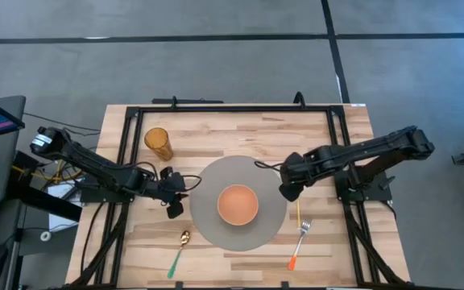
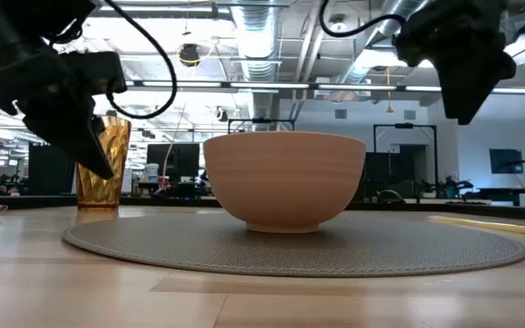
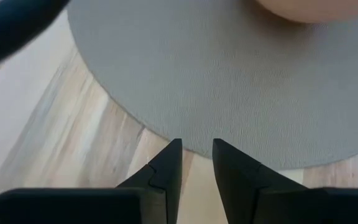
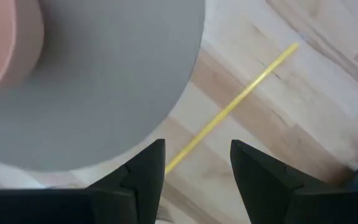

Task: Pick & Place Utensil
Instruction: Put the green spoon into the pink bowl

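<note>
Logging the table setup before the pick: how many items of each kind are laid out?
Bowl: 1
Placemat: 1
Amber cup: 1
Spoon: 1
Fork: 1
Yellow stick: 1
Total: 6

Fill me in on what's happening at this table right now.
A place setting is laid out: a bowl on a round grey placemat, an amber cup, a green-handled spoon and an orange-handled fork. The left gripper hangs at the mat's left edge, the right gripper at its right edge above a thin yellow stick. Both are open and empty; no utensil has been picked up yet.
</note>
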### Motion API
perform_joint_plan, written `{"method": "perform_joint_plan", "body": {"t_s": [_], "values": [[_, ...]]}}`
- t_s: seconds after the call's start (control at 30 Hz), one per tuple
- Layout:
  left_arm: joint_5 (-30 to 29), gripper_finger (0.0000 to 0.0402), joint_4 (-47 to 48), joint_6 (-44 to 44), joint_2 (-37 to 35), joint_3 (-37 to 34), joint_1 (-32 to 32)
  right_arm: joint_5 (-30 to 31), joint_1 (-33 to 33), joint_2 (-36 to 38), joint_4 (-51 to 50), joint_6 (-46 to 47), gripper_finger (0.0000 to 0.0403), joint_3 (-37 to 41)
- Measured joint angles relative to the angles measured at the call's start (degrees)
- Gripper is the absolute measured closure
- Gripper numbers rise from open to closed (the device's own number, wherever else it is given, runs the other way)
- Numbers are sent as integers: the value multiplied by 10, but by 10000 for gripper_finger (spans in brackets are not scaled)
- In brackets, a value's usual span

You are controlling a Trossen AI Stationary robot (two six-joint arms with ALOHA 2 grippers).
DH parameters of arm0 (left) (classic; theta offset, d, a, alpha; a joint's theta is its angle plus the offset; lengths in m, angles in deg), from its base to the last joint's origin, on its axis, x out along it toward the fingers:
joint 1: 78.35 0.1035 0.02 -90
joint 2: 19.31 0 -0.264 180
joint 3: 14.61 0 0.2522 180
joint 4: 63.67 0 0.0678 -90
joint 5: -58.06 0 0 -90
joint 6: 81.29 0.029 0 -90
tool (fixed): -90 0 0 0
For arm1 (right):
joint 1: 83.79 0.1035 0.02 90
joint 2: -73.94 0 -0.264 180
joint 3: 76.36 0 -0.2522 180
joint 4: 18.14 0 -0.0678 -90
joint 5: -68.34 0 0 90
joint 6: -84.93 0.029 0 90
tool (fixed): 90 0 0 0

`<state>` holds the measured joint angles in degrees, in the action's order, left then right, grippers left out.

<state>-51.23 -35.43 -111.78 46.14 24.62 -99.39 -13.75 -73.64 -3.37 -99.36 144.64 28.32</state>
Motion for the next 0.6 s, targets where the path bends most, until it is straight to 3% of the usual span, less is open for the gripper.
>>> {"method": "perform_joint_plan", "body": {"t_s": [0.13, 0.37, 0.53, 0.6], "values": [[23, 311, -17, -68, -7, 1, -12, 35, -13, 0, 14, 2, 229, 0], [177, 311, -17, -199, 9, 15, -72, 73, -25, 0, 47, -37, 236, 0], [189, 311, -2, -215, 41, 96, -113, 113, -25, 0, 76, -96, 238, 0], [200, 312, 60, -216, 55, 143, -112, 119, -25, 1, 84, -109, 238, 0]]}}
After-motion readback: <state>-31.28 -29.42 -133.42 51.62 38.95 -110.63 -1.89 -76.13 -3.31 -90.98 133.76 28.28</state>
